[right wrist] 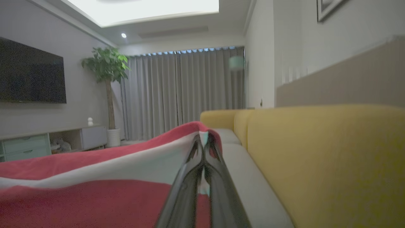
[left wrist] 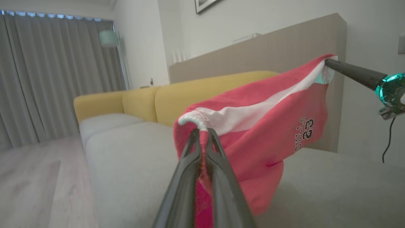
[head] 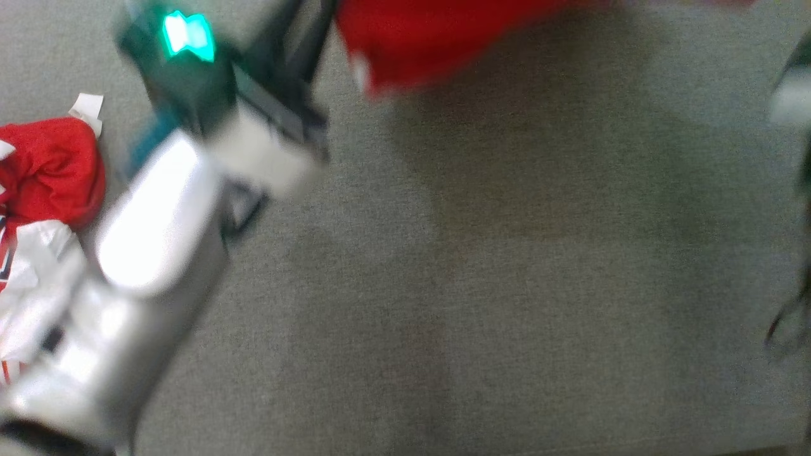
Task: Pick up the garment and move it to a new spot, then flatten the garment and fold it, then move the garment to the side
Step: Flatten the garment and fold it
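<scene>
The garment [left wrist: 269, 126] is a pair of red shorts with a white side stripe and a "23" print, hanging stretched in the air above the grey sofa seat. My left gripper [left wrist: 202, 131] is shut on one bunched end of the waistband. My right gripper [left wrist: 327, 61] is shut on a leg hem, higher and farther away. In the right wrist view the right gripper [right wrist: 204, 139] pinches the red and white cloth [right wrist: 95, 164], which spreads out to the left. In the blurred head view the garment [head: 443, 38] shows at the top edge, with my left gripper [head: 310, 25] reaching up to it.
A second heap of red and white clothes [head: 44, 171] lies at the left edge of the grey seat [head: 507, 285]. The yellow backrest [right wrist: 316, 158] runs along the far side. A wooden floor [left wrist: 28, 177] lies beyond the sofa's end.
</scene>
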Controlling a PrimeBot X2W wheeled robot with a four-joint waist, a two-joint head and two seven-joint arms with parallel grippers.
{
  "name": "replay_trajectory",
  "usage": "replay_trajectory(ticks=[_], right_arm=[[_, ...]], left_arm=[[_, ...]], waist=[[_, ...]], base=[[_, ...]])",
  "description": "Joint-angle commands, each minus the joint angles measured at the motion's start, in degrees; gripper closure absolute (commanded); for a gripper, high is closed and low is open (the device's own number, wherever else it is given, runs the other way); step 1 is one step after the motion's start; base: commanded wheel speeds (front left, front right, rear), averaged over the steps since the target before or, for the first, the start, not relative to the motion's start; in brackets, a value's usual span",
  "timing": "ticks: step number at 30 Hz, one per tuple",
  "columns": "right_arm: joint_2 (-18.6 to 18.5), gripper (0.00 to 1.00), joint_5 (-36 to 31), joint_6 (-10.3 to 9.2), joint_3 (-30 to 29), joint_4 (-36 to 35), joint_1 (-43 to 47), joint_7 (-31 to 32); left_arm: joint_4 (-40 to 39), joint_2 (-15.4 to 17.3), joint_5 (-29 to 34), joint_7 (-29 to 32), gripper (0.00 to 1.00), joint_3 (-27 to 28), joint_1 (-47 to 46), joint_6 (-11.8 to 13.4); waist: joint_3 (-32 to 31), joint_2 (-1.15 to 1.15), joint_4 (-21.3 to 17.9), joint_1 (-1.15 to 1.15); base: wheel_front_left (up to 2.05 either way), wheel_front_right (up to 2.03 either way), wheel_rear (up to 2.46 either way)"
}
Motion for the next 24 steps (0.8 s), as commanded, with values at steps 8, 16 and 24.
replay_trajectory(ticks=[8, 16, 24], right_arm=[[3.1, 1.0, 3.0, -0.04, 1.7, -7.1, 24.8, 3.5], [2.5, 1.0, 7.7, -0.04, 0.6, -17.8, 46.5, 9.4], [1.6, 1.0, 8.9, -0.04, -4.5, -27.8, 57.6, 11.9]], left_arm=[[-5.2, 0.9, 6.3, -0.1, 1.0, 5.1, 24.5, -0.3], [-10.1, 0.4, 9.6, -0.1, 1.0, 8.5, 42.6, -0.3], [-16.9, 2.8, 10.7, -0.1, 1.0, 8.5, 50.9, -0.3]], waist=[[-3.7, 0.0, -1.3, 0.0], [-8.6, 0.0, -2.5, 0.0], [-8.9, 0.0, -1.0, 0.0]], base=[[0.0, 0.0, 0.0], [0.0, 0.0, 0.0], [0.0, 0.0, 0.0]])
